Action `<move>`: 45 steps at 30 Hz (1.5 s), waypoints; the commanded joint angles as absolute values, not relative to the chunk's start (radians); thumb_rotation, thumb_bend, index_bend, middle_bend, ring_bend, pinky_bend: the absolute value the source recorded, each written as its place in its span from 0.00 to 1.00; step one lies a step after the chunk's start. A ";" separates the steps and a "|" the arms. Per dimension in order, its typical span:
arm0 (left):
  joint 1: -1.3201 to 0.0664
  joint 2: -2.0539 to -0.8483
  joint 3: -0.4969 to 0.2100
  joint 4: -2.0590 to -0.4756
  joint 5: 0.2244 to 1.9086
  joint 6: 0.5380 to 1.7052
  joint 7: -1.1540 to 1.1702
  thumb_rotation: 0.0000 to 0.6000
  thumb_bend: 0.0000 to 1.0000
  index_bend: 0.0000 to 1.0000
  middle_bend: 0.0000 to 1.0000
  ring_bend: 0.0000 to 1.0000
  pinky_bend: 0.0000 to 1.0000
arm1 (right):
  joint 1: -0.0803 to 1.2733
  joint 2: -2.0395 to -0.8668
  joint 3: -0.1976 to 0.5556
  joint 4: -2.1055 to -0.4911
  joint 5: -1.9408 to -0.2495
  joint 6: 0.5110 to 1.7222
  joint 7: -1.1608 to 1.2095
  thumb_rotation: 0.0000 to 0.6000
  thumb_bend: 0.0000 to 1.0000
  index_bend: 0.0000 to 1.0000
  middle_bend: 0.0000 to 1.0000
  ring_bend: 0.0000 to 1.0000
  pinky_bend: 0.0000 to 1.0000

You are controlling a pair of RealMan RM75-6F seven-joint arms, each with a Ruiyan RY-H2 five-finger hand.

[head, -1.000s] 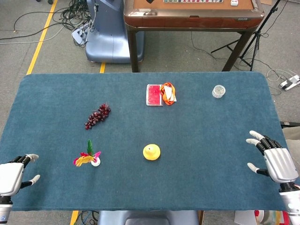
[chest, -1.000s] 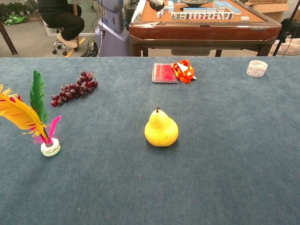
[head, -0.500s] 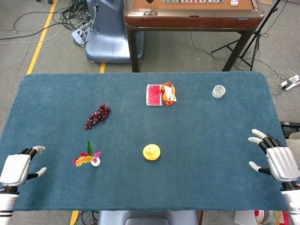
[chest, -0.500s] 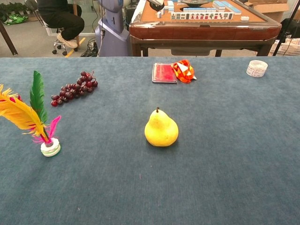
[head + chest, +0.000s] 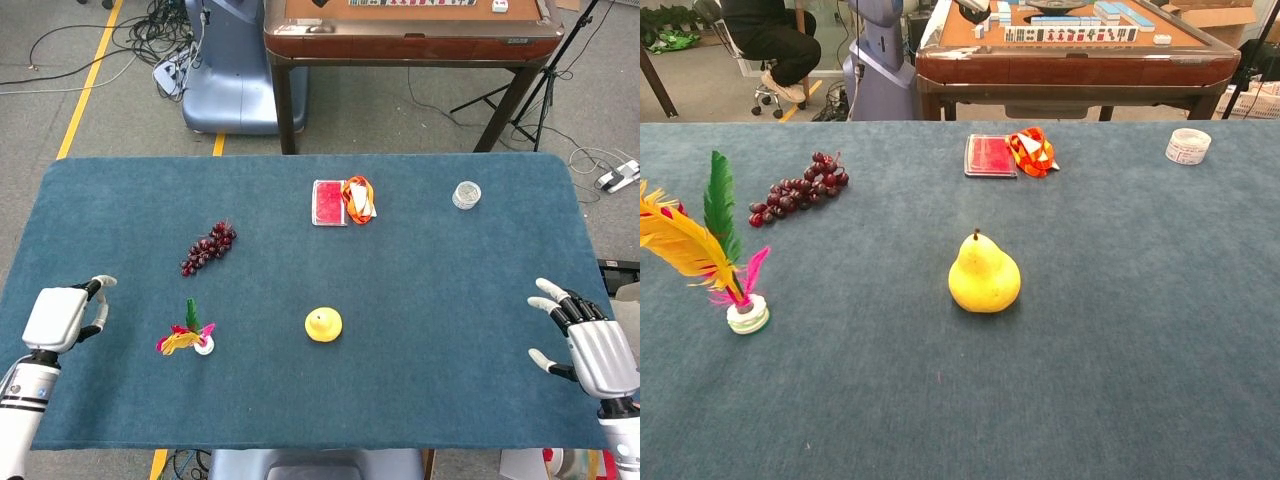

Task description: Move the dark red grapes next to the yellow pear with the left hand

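The dark red grapes (image 5: 208,247) (image 5: 798,188) lie on the blue table cloth, left of centre. The yellow pear (image 5: 323,324) (image 5: 983,274) stands upright near the middle front. My left hand (image 5: 64,316) hovers at the left edge of the table, open and holding nothing, well to the left of and nearer than the grapes. My right hand (image 5: 590,340) is at the right edge, fingers spread, holding nothing. Neither hand shows in the chest view.
A feather shuttlecock (image 5: 187,336) (image 5: 710,245) stands between my left hand and the pear. A red flat box (image 5: 328,201) with an orange-white pouch (image 5: 359,197) lies at the back middle. A small clear round container (image 5: 466,194) sits back right. A wooden table (image 5: 410,35) stands beyond.
My left hand has moved forward and to the right along the table's left edge. My right hand has barely shifted. The grapes and pear stay put.
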State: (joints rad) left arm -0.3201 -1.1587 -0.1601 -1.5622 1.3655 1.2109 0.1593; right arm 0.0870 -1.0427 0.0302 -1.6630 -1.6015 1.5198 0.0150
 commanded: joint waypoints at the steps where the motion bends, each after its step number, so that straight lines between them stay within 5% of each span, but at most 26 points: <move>1: -0.352 -1.168 -0.184 -1.575 1.313 1.163 0.163 1.00 0.48 0.32 0.76 0.78 0.97 | 0.086 -1.044 0.031 -1.662 -1.601 1.521 0.017 1.00 0.07 0.29 0.17 0.17 0.31; 4: -0.391 -1.164 -0.204 -1.586 1.253 1.090 0.148 1.00 0.50 0.32 0.93 0.89 1.00 | 0.087 -1.043 0.032 -1.660 -1.599 1.518 0.024 1.00 0.07 0.29 0.17 0.17 0.31; 9: -0.456 -1.176 -0.226 -1.558 1.157 0.987 0.163 1.00 0.52 0.28 0.99 0.94 1.00 | 0.085 -1.039 0.033 -1.661 -1.603 1.522 0.029 1.00 0.08 0.29 0.17 0.17 0.31; 32: -0.687 -1.277 -0.251 -1.349 0.806 0.715 0.234 1.00 0.53 0.25 1.00 1.00 1.00 | 0.089 -1.033 0.037 -1.656 -1.590 1.505 0.052 1.00 0.10 0.29 0.17 0.17 0.31; 45: -0.807 -1.335 -0.211 -1.297 0.608 0.679 0.331 1.00 0.53 0.23 1.00 1.00 1.00 | 0.087 -1.030 0.036 -1.657 -1.587 1.502 0.064 1.00 0.11 0.29 0.17 0.17 0.31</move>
State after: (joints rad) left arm -0.7903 -1.3236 -0.2213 -1.3058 0.6278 0.6811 0.3135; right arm 0.0874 -1.0301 0.0355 -1.6567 -1.5867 1.5015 0.0639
